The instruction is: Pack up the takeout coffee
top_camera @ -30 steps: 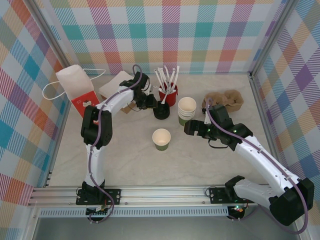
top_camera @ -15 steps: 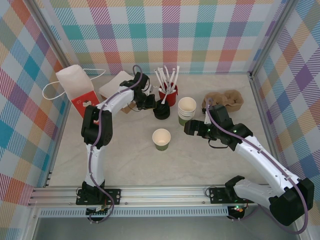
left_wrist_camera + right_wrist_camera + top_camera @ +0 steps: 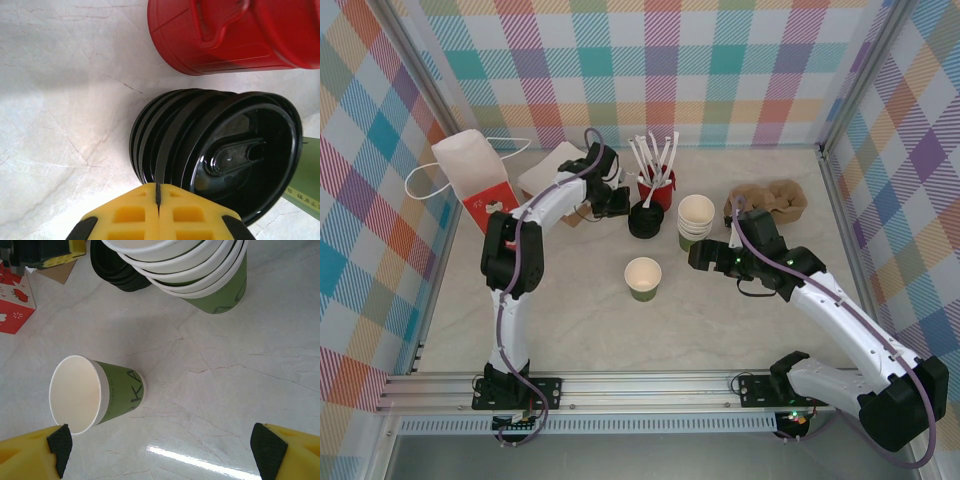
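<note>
Red-and-white paper bag (image 3: 470,185) stands upper left in the top view. Stacked green cups (image 3: 694,225) sit right of centre, with the right gripper (image 3: 160,452) spread wide beside them. One single green cup (image 3: 643,277) stands mid-frame. The left gripper (image 3: 158,202) is pinched closed at the black lid stack (image 3: 215,150).

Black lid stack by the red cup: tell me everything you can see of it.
The stack of black lids looks like glossy black plastic: several round sip lids nested together, their rims showing as dark rings, with a recessed sip slot in the one facing the left wrist camera. It sits on the pale marble-look table, close beside the red cup and near the stacked green cups. The left gripper is shut, and its yellow fingers are closed on each other by the near edge.
</note>
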You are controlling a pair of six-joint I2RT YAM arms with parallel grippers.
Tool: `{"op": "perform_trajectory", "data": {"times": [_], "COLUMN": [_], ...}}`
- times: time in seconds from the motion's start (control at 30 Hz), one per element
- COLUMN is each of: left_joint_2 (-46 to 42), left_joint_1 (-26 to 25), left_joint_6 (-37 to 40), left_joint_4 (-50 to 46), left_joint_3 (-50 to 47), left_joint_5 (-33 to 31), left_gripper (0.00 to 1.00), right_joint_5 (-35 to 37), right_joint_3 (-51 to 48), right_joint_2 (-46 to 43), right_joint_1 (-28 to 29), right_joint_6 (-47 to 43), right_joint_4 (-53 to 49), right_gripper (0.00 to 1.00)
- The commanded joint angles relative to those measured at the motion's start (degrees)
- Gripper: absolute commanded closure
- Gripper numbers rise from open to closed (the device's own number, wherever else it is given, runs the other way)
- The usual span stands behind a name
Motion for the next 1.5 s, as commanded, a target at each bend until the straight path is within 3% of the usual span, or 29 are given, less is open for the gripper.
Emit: {"op": "perform_trajectory", "data": {"times": [0.0, 0.17, 0.27, 0.37, 0.87, 1.47], "left_joint_2": [-3.5, -3.6, -3.5, -2.3, 4.0, 6.4], "left_joint_1": [0.4, 0.4, 0.4, 0.4, 0.1, -1.6], "left_joint_6": [0.1, -0.9, -1.3, -1.3, -1.0, 1.1], "left_joint_4": [-0.4, 1.1, 1.7, 1.3, 0.4, -1.6], "left_joint_3": [-0.6, -0.6, -0.3, 0.9, 6.2, 8.3], "left_joint_5": [0.6, 1.7, 2.3, 2.7, 5.2, 3.5], "left_gripper": [0.94, 0.87, 0.76, 0.72, 0.68, 0.68], "right_joint_5": [-0.7, -0.8, -1.0, -1.2, -1.2, -1.3], "right_joint_3": [0.1, 0.4, 0.4, 0.5, 0.3, -0.2], "right_joint_2": [-1.0, -0.7, -0.3, 0.0, 0.0, -0.4], "right_joint_1": [-0.6, -0.6, -0.6, -0.6, -0.7, -0.8], "right_joint_6": [0.2, 0.2, 0.3, 0.2, 0.0, -0.1], "right_joint_4": [0.1, 0.1, 0.2, 0.4, 0.4, 0.3], "right_gripper": [0.06, 0.06, 0.06, 0.06, 0.06, 0.06]}}
